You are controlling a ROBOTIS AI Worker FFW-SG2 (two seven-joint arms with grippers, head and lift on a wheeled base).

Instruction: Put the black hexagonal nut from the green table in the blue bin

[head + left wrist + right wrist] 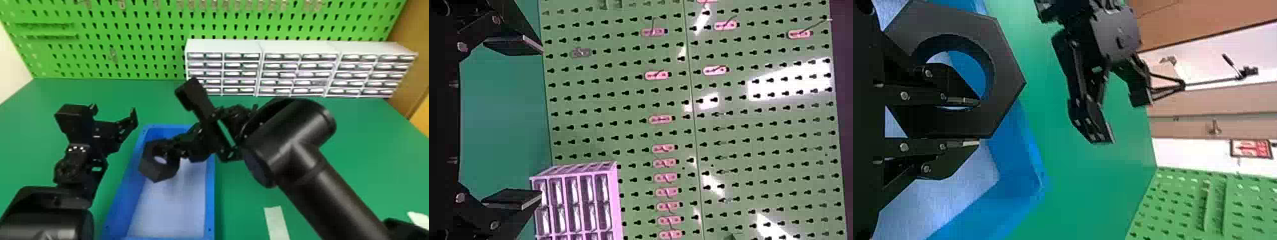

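Over the blue bin [209, 191] in the head view, my right gripper [170, 148] is shut on the black hexagonal nut [159, 170], which hangs tilted above the bin's inside. The right wrist view has the right gripper [978, 122] pinching one side of the nut [1003, 75], one finger through its hole, the blue bin [1023, 145] beyond. My left gripper [113, 113] is parked to the left of the bin, fingers apart with nothing between them; its fingertips [541, 122] stand wide in the left wrist view.
White drawer cabinets [223, 46] stand at the back right of the green table [153, 102], before a green pegboard [127, 38]. A pale strip [277, 223] lies right of the bin. My left gripper is high above the table.
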